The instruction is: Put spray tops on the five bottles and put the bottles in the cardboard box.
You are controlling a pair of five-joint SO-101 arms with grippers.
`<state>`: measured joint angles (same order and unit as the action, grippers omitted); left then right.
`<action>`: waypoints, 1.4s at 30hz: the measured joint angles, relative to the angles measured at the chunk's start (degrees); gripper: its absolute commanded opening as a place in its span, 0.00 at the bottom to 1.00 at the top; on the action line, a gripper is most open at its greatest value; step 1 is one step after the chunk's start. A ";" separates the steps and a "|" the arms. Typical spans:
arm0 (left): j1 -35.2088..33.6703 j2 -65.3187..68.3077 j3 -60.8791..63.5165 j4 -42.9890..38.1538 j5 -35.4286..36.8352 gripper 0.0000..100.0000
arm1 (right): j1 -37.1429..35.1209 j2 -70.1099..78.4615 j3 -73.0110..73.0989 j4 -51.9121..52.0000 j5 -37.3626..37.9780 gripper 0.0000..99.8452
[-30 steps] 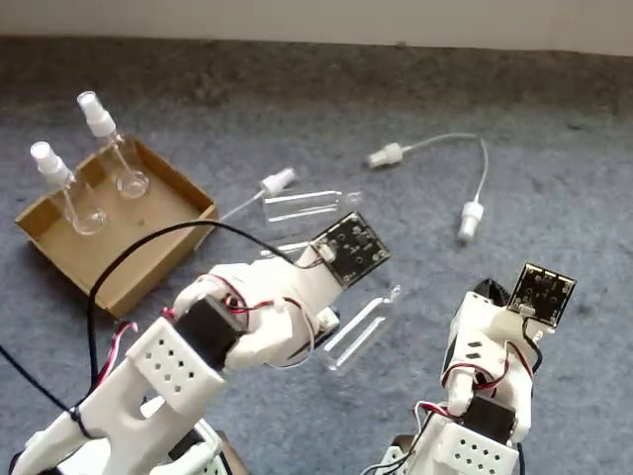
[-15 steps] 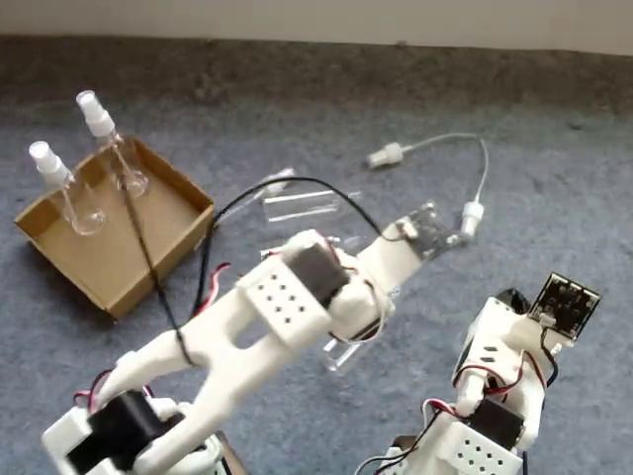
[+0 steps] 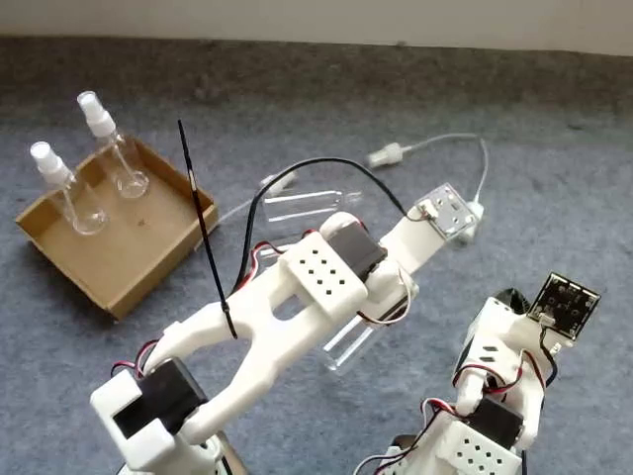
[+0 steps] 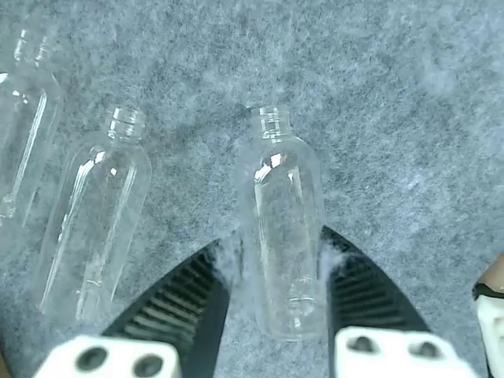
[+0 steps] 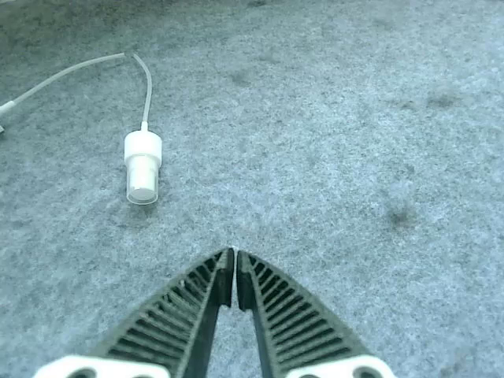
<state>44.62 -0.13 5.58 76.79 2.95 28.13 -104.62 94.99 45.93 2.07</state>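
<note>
A clear uncapped bottle [image 4: 283,197] lies on its side on the grey carpeted surface [image 4: 409,94], its threaded neck pointing away from the left hand [image 4: 277,246]. The hand's black ribbed fingers [image 4: 193,295] are spread wide enough to flank the bottle's lower body. The tips are still above the bottle, not yet down at its sides. A second bottle [image 4: 98,220] and a third bottle [image 4: 24,118], both open-necked, lie just beside it, roughly parallel. In the high view the left arm [image 3: 297,307] is extended across the middle of the surface. The cardboard box [image 3: 148,262] sits well apart at the left edge, with two capped bottles [image 3: 67,193] standing upright inside it under white spray heads. The right hand [image 5: 235,256] has its fingers pressed together, gripping nothing, above bare surface. Near it a loose spray top [image 5: 143,169] lies on the surface with its thin tube [image 5: 79,67] curving away.
</note>
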 measured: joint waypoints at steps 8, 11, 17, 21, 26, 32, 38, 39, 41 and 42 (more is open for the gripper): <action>0.09 0.62 0.09 0.09 0.18 0.25 | 0.00 0.00 0.00 0.00 0.00 0.01; 0.00 0.70 2.11 0.09 0.18 0.32 | 0.00 0.00 0.18 0.00 0.00 0.01; 0.00 0.70 5.71 -0.35 0.18 0.33 | 0.00 0.00 0.35 0.00 0.00 0.01; 0.09 0.70 8.97 -5.19 0.18 0.33 | 0.00 0.00 0.44 0.00 0.00 0.01; 0.00 0.70 14.95 -13.27 -3.87 0.33 | 0.00 0.00 0.44 0.00 0.00 0.01; -0.09 0.70 17.67 -18.81 -5.89 0.34 | 0.00 0.00 0.44 0.00 0.00 0.01; -0.09 2.55 17.76 -19.16 -6.15 0.37 | 0.00 0.00 0.44 0.00 0.00 0.01; -0.18 3.87 17.76 -19.16 -6.15 0.38 | 0.00 0.00 0.44 0.00 0.00 0.01; 0.00 7.21 17.49 -19.34 -6.15 0.38 | 0.00 0.00 0.44 0.00 0.00 0.01; 0.09 8.70 16.88 -19.34 -6.15 0.38 | 0.00 0.00 0.44 0.00 0.00 0.01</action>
<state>44.70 8.57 22.46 57.45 -3.21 28.13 -104.62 95.43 45.93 2.07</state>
